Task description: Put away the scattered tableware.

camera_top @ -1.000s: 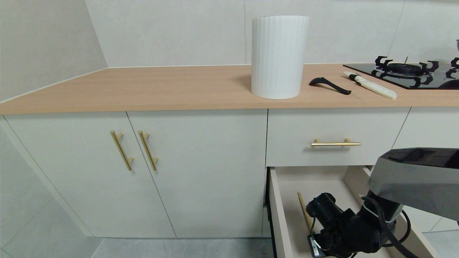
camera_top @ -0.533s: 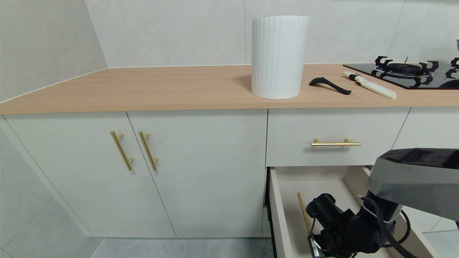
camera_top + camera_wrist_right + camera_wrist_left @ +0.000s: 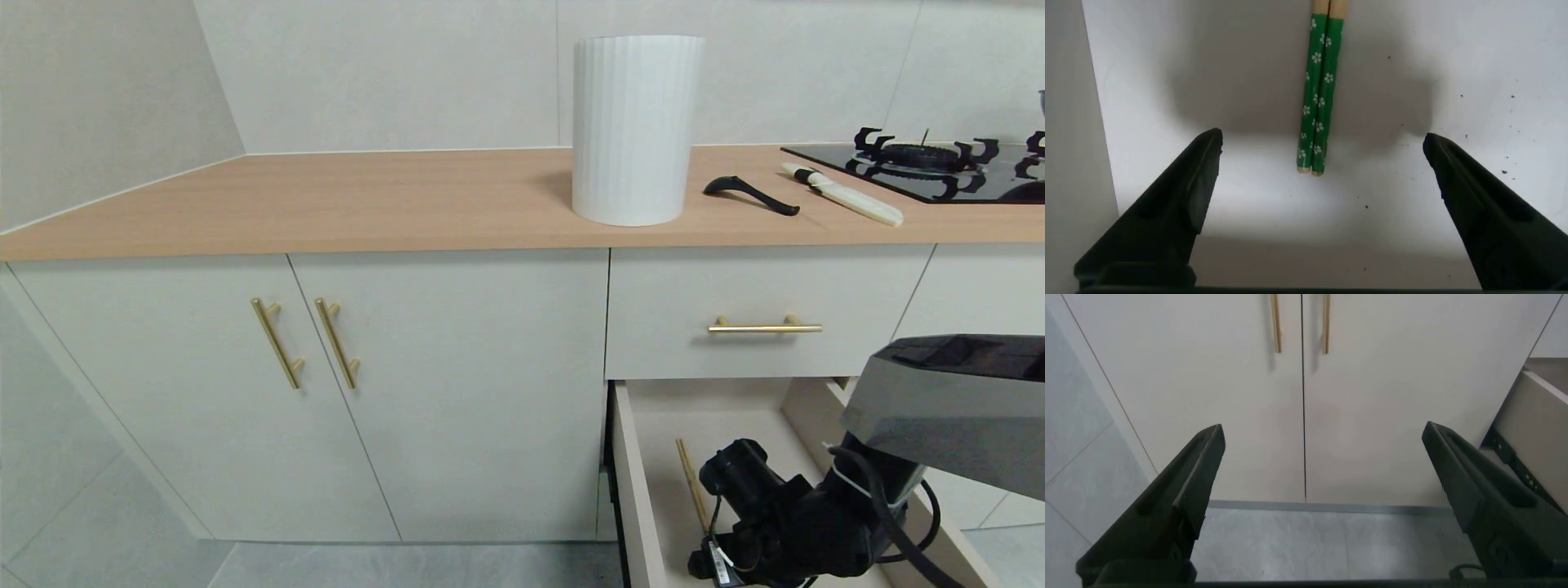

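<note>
pale grey tiled walls [image 3: 367,73] meet in a corner behind a wooden counter [image 3: 367,196]. below it are two cream cabinet doors [image 3: 473,392] with brass handles [image 3: 276,343], beside a shut drawer [image 3: 763,286]. a black hob [image 3: 939,184] is set into the counter's right end. the floor [image 3: 408,563] is grey tile.

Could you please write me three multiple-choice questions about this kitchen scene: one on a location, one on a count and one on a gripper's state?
1. Where do the chopsticks lie?
A) on the room's floor
B) in the open drawer
C) in the closed drawer

2. How many utensils lie on the countertop between the white container and the stove?
A) two
B) one
C) four

3. How is the right gripper?
A) shut on a chopstick
B) shut on a drawer handle
C) open and empty

Answers:
1 B: the right wrist view shows them flat on the drawer's bottom.
2 A: a black utensil and a knife lie there.
3 C: its jaws stand wide apart over the chopsticks, touching nothing.
</note>
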Robot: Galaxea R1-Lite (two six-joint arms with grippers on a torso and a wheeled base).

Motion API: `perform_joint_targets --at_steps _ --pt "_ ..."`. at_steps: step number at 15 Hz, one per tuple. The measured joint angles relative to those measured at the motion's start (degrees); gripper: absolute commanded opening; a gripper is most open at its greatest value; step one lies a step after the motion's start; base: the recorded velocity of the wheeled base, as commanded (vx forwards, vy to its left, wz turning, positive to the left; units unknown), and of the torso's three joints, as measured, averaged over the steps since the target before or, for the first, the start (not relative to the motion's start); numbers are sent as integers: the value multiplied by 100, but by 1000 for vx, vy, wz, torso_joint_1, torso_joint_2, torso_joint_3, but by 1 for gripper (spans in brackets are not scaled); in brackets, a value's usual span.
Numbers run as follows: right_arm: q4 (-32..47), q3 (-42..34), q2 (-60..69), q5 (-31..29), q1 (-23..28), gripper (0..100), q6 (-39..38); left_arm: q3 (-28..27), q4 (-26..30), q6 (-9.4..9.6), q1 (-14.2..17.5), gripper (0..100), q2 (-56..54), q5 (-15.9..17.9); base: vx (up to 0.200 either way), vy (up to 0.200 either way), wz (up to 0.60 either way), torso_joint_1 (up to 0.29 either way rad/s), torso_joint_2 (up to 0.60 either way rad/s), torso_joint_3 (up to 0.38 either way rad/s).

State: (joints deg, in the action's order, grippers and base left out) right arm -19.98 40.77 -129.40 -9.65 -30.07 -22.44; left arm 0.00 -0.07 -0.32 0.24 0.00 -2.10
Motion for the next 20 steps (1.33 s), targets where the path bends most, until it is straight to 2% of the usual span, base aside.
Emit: perform_joint_targets --at_steps 3,7,15,20 --pt "13 -193 755 -405 1 100 55 0 0 0 0 100 0 0 0 0 0 0 0 0" --pt "17 -530 2130 -862 95 100 532 0 0 2 0 100 0 0 0 0 0 0 0 0" --pt "13 -692 3867 -956 274 100 1123 0 0 0 0 100 0 0 0 0 0 0 0 0" --pt "28 -728 4253 -950 406 100 1320 2 10 -1 -4 100 0 0 0 0 0 68 -235 -220"
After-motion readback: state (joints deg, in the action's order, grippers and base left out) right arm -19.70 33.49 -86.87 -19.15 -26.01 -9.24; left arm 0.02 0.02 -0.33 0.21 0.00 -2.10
